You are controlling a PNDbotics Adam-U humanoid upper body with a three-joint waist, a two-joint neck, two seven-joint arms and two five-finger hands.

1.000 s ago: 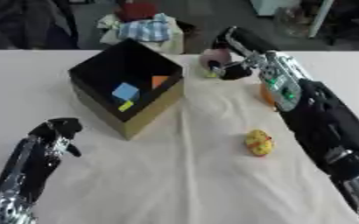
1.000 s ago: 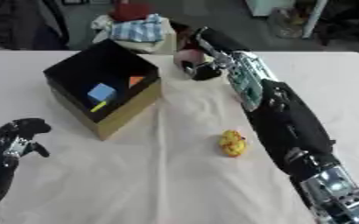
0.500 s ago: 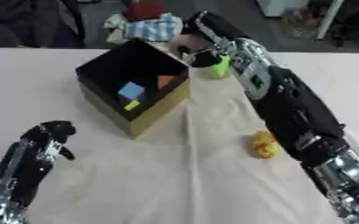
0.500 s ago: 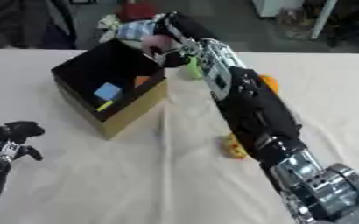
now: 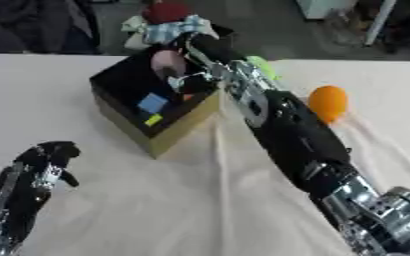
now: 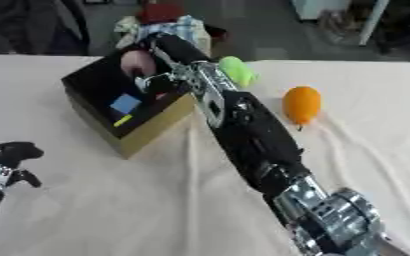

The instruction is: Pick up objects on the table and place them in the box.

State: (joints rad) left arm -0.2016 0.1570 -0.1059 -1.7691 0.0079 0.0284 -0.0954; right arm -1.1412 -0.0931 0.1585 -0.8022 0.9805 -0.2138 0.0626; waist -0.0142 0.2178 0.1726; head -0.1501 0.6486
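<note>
Box [image 5: 160, 137] sits at about 11 o'clock on your white-clothed table [image 5: 200, 200], holding a blue block [image 5: 152, 103] and a yellow piece [image 5: 153, 119]. Nearest you, at 8 o'clock, your left hand [image 5: 49, 159] rests with fingers curled, holding nothing. At 2 o'clock lies an orange ball [image 5: 328, 102]. Farther off, your right hand [image 6: 156, 80] reaches over the box, fingers curled round a pink object [image 5: 166, 63]. A green object [image 6: 236, 71] lies just behind your forearm.

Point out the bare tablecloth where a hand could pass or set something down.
Free: the wide cloth between the black cardboard box, the left hand and the right arm. A narrower strip lies right of the orange ball. Crowded: over the box, where the right hand holds a pink object.
</note>
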